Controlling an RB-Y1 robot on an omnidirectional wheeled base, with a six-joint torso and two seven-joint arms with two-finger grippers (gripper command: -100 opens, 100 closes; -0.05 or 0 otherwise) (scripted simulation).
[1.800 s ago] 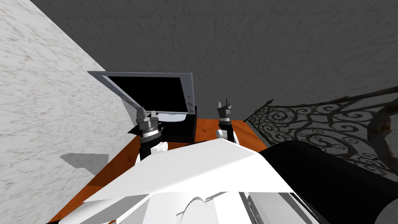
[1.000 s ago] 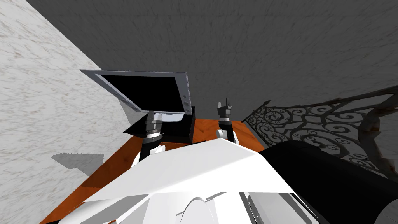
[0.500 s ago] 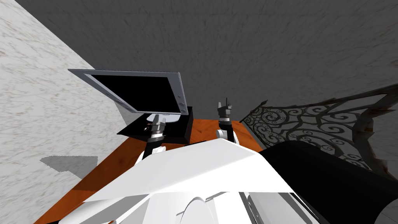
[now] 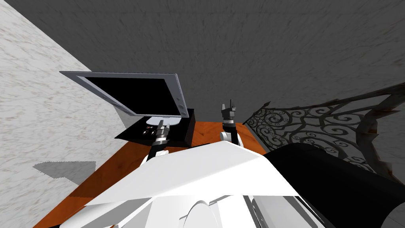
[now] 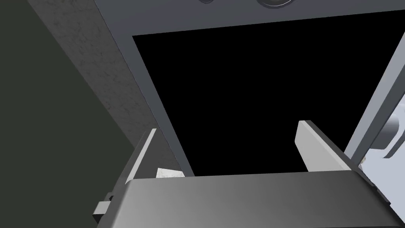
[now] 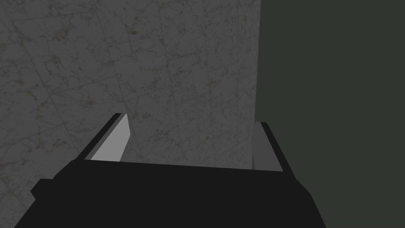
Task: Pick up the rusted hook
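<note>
Small dark, rust-tinged bits (image 4: 148, 131), perhaps the hook, lie on a black box (image 4: 178, 132) under a grey-framed monitor (image 4: 134, 92). My left gripper (image 4: 162, 126) hovers just right of them, over the box, pointing at the monitor's foot. In the left wrist view the left gripper (image 5: 229, 146) is open with nothing between its fingers (image 5: 316, 148); the black screen (image 5: 253, 99) lies beyond them. My right gripper (image 4: 228, 107) is raised in front of the dark wall; in its own view the right gripper (image 6: 190, 142) is open and empty.
The box stands at the far end of an orange wooden floor (image 4: 106, 174) against a dark grey wall. A wrought-iron scrollwork piece (image 4: 312, 126) rises to the right, with a large black shape (image 4: 340, 186) in front of it. A pale marbled wall rises to the left.
My view has turned, sliding the monitor and box leftward in the picture. My left hand has swung from the monitor's left edge to over the box, pointing forward. The right arm has not moved.
</note>
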